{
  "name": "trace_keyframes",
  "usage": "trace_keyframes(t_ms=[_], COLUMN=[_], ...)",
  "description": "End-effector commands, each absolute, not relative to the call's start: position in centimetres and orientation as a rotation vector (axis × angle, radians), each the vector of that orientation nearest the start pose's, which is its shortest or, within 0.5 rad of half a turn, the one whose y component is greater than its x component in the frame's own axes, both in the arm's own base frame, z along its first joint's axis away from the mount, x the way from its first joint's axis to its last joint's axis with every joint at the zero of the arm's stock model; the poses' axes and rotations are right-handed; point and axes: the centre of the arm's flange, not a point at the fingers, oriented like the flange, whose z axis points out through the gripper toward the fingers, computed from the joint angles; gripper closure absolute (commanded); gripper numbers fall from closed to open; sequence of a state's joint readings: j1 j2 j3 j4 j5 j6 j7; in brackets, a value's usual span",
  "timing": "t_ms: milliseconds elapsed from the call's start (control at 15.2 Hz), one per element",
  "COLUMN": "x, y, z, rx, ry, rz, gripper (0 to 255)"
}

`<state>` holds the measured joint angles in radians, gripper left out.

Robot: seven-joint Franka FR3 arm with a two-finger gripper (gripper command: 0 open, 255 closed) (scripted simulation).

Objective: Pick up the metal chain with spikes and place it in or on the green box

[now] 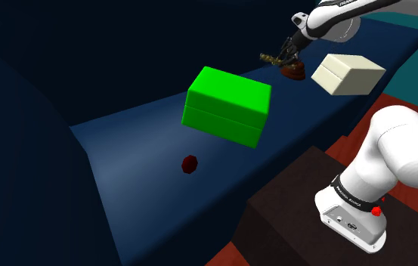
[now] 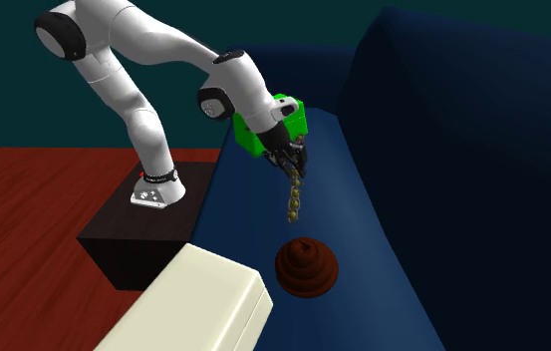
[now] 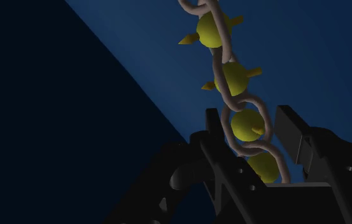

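Home, blue sofa [image 2: 417,140], red wooden floor [image 2: 24,224]

Your arm [image 1: 396,151] is glossy white, built of fat rounded links with dark round caps [image 2: 212,103] at the joints. At the end farthest from the gripper [image 3: 251,124], a black band [image 1: 354,195] with small white print rings the lowest link, and a little red marker [image 1: 377,210] sits just beside it. Farther still from the tool, you see a white foot plate [image 1: 351,227] with a few small dark holes. The link nearest the tool carries dark lettering [image 1: 341,4]. The gripper itself is all black, blocky and angular, with small round screw recesses [image 3: 350,169] in its body behind the fingers [image 3: 292,127].
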<state>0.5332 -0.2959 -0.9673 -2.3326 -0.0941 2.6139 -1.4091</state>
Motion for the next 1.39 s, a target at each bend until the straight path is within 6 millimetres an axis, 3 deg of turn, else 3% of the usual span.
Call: trace_keyframes(t_ms=[0,1320], x=[46.3,46.3], y=[-23.3,-23.3], z=[46.5,57.1], rx=[-2.907,-2.907], ry=[-1.607,-1.607], rz=[-0.707,-0.707], gripper=[255,255])
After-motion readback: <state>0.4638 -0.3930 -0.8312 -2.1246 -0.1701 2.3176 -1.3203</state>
